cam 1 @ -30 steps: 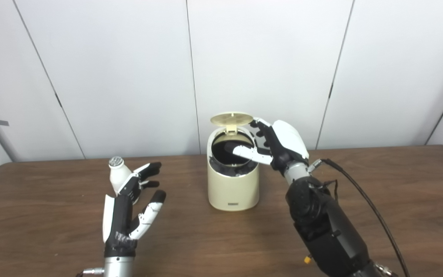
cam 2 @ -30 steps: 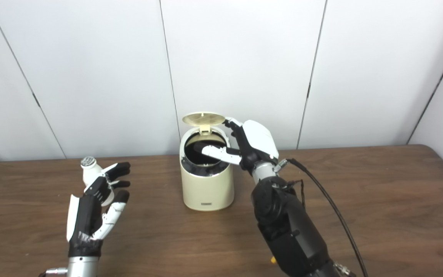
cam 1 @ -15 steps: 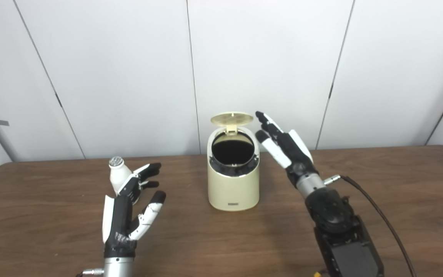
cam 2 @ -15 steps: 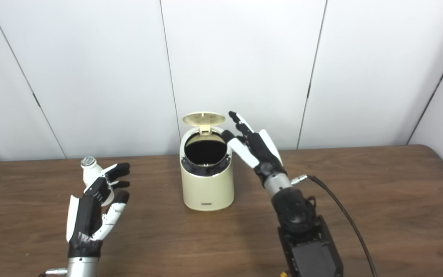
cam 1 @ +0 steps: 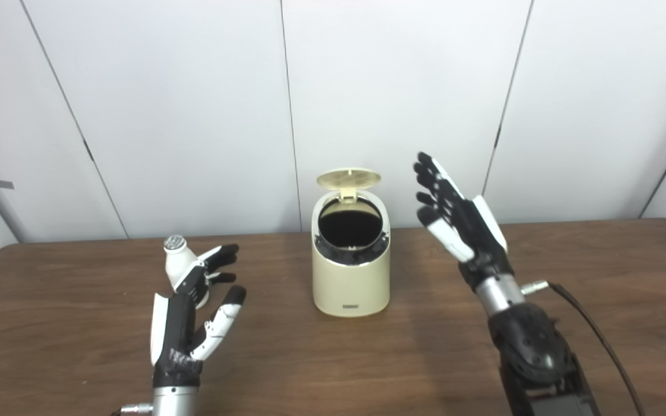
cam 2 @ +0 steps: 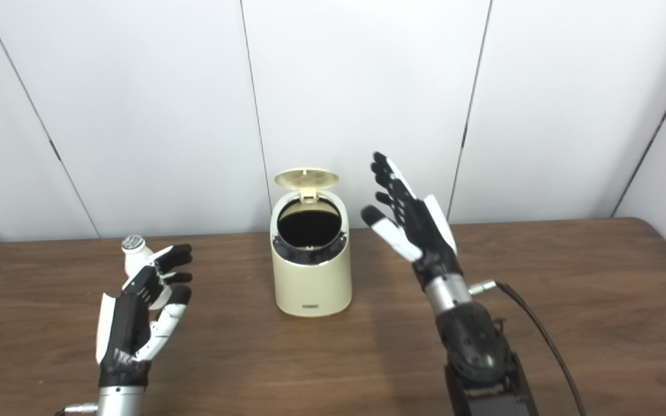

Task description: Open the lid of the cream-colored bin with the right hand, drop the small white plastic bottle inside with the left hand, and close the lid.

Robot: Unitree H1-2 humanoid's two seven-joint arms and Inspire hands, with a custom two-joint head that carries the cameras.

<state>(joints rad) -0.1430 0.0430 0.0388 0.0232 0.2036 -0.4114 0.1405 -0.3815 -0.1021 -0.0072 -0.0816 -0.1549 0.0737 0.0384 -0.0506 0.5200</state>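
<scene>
On the wood-grain desk the round cream bin stands with lid up, left robot hand half open before the white bottle, right robot hand splayed empty

The brown wooden worktop carries a cream-colored bin near its middle, lid up. A small white plastic bottle stands upright well to the bin's left.

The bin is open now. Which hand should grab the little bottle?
Left. The left hand is open right beside the bottle, while the right hand is open on the far side of the bin.
</scene>
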